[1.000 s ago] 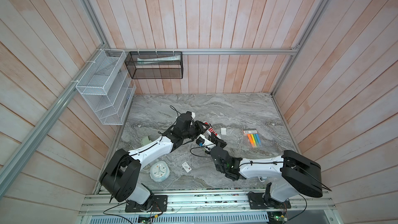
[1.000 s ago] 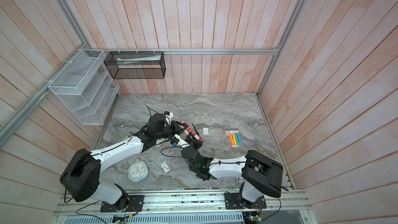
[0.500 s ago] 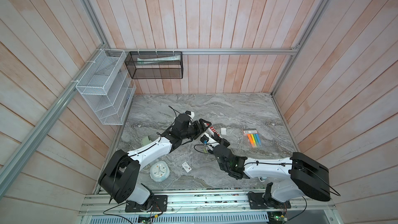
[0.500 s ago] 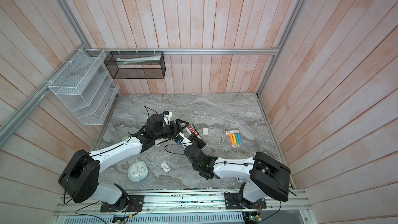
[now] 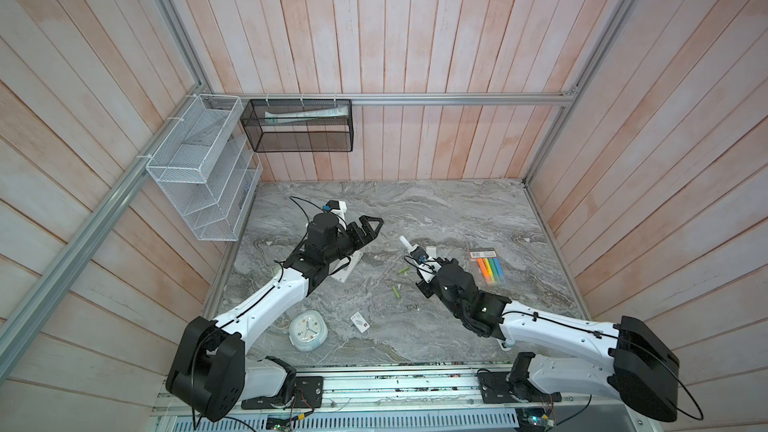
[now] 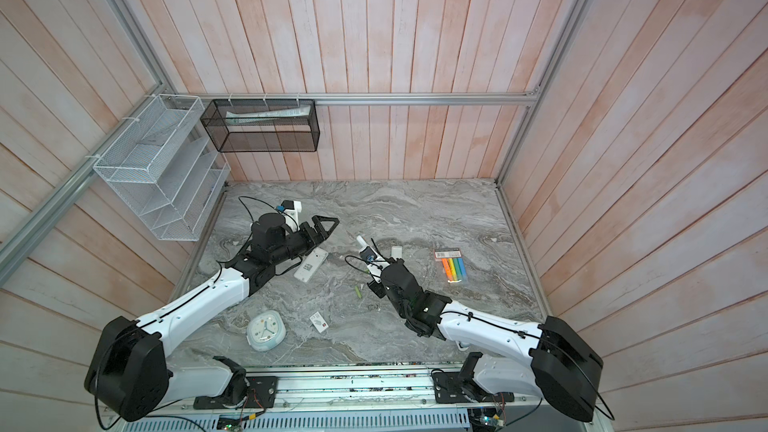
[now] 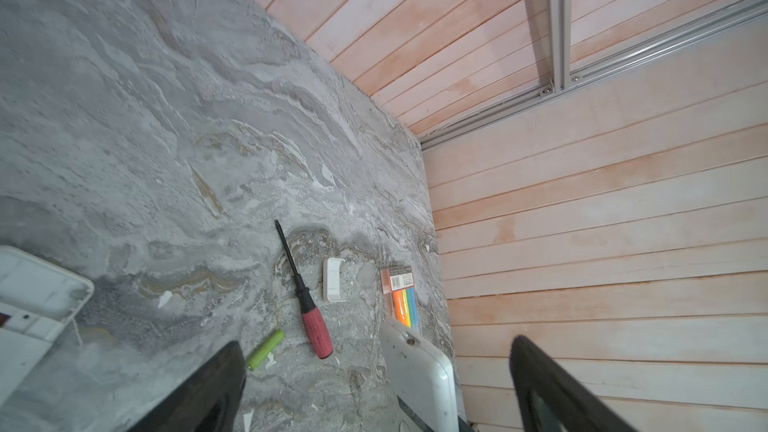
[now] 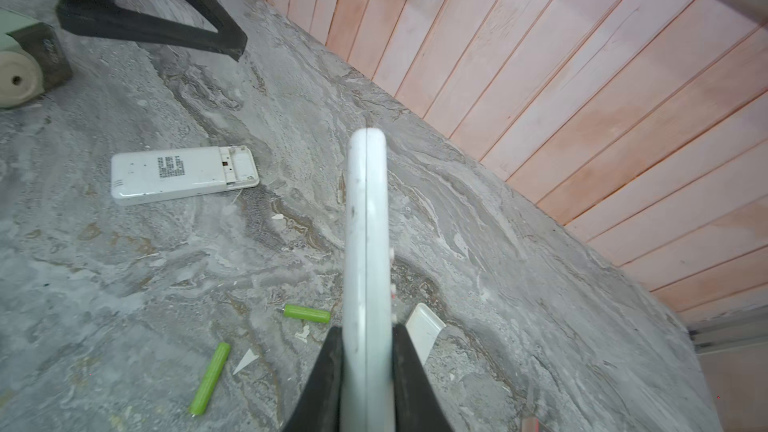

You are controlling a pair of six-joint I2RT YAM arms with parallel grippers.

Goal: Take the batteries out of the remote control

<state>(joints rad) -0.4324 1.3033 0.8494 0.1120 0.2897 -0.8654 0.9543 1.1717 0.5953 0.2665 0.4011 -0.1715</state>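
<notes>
My right gripper (image 8: 365, 326) is shut on a white remote control (image 8: 365, 222), held edge-on just above the table; a top view shows it (image 5: 409, 246) right of centre. A second white remote (image 8: 183, 174) lies flat with its battery bay uncovered; it also shows in a top view (image 6: 311, 264). Two yellow-green batteries (image 8: 306, 312) (image 8: 210, 378) lie loose on the marble beside the held remote, and both show in a top view (image 5: 402, 271) (image 5: 395, 291). My left gripper (image 5: 372, 224) hangs wide open and empty, above and behind the flat remote. In the left wrist view its fingers (image 7: 216, 380) stand far apart.
A red-handled screwdriver (image 7: 309, 313), a white battery cover (image 7: 332, 280) and a highlighter pack (image 5: 488, 268) lie to the right. A small clock (image 5: 308, 329) and a card (image 5: 359, 321) sit near the front. A white wire rack (image 5: 199, 168) and a black basket (image 5: 297, 126) hang on the walls.
My left gripper has opened wide and pulled back left, away from the held remote. My right arm has swung to the right, still gripping that remote.
</notes>
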